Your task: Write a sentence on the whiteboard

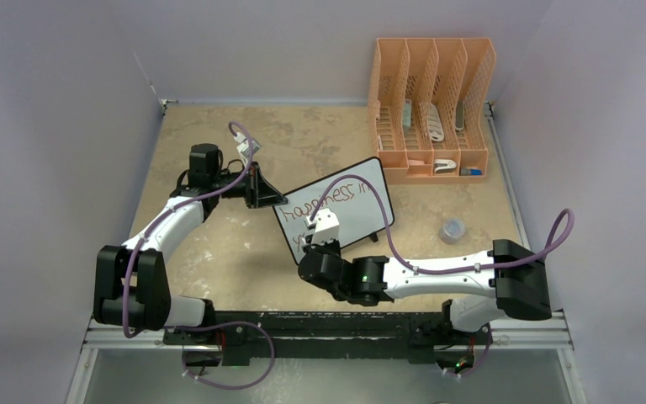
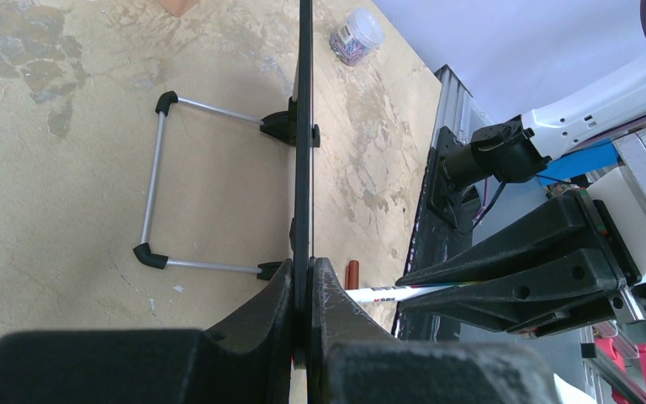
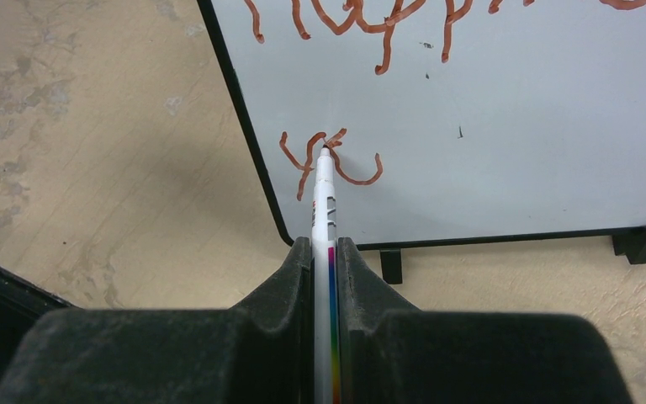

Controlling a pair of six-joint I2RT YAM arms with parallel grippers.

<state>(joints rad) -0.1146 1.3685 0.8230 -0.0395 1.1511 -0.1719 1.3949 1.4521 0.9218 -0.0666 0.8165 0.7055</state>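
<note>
The whiteboard [image 1: 363,210] stands tilted at mid-table on its black feet. My left gripper [image 1: 267,196] is shut on its left edge; the left wrist view shows the board [image 2: 304,126] edge-on, pinched between the jaws of that gripper [image 2: 309,271]. The sentence [image 1: 331,199] is red-brown lettering: a full top line and a short start of a second line [image 3: 330,160]. My right gripper [image 3: 325,249] is shut on a white marker [image 3: 323,202] with a rainbow stripe. The marker's tip touches the board at the second line's letters. In the top view the right gripper [image 1: 317,234] is in front of the board's lower left.
An orange mesh file organizer [image 1: 431,109] with several small items stands at the back right. A small clear jar [image 1: 452,229] sits right of the board. The board's wire stand [image 2: 156,185] reaches out behind it. Grey walls enclose the table.
</note>
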